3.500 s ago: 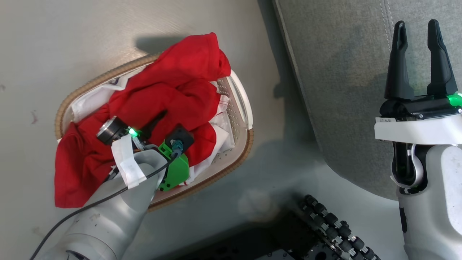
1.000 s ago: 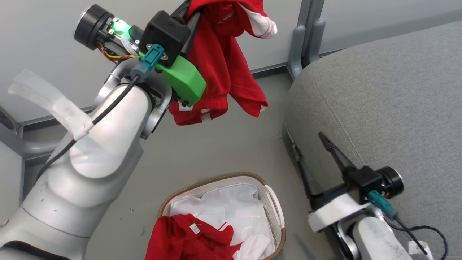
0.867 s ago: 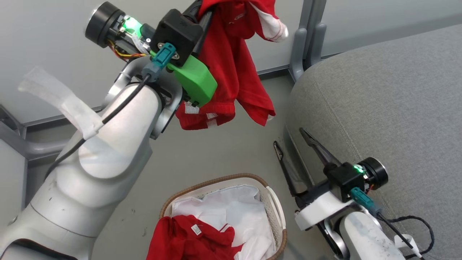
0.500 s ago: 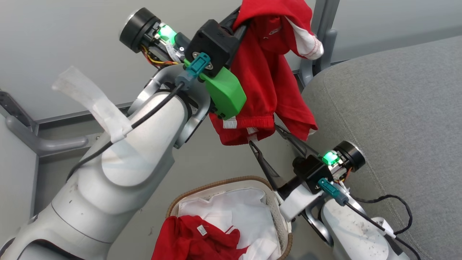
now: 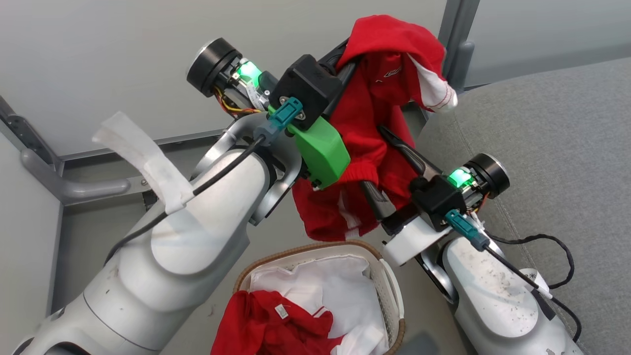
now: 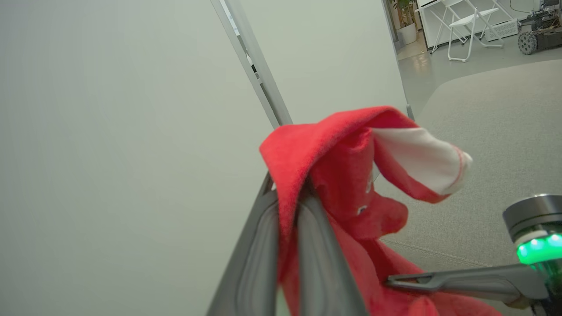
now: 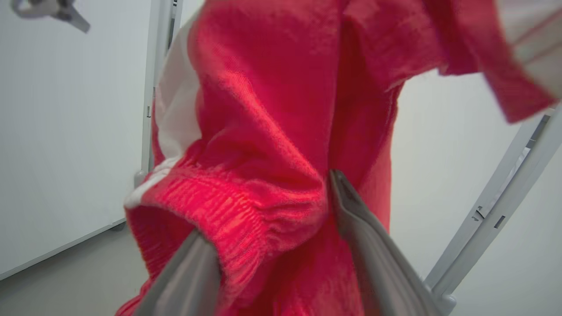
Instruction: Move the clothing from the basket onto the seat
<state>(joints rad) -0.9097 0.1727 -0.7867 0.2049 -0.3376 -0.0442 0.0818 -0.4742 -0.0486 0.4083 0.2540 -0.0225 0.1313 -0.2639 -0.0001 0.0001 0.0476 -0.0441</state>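
Clothing [image 5: 374, 113] check from my end. Head view: grey floor [image 5: 88, 231] at 9 o'clock, pale wall panels [image 5: 98, 59] from 10 to 12, a grey frame post [image 5: 456, 34] at 1, and the grey seat [image 5: 552, 138] taking 2 to 4 o'clock. I see the basket [image 5: 305, 248] on the floor at 6, near the seat, with white clothing [image 5: 325, 291] showing inside. The left wrist view has white chairs [image 6: 472, 19] in a room far behind, at 1 o'clock.

One red piece hangs in the air, clear of the basket and near the seat's front edge, not resting on it. Its long axis runs roughly 12 to 6: the top is bunched over the fingers, the ribbed hem is at the low end, and a white-lined cuff flops out toward 2 o'clock. A second red piece [image 5: 261, 328] lies in the basket at 7 o'clock, spilling over the rim.

My left gripper [image 6: 287, 197] has its fingers together, pinching the top fold of the clothing, which drapes over the tips. My right gripper [image 7: 265, 204] has its jaws wide apart, straddling the lower part by the ribbed hem. The fabric sits between both fingers and touches them, but it is not clamped as far as I can see.
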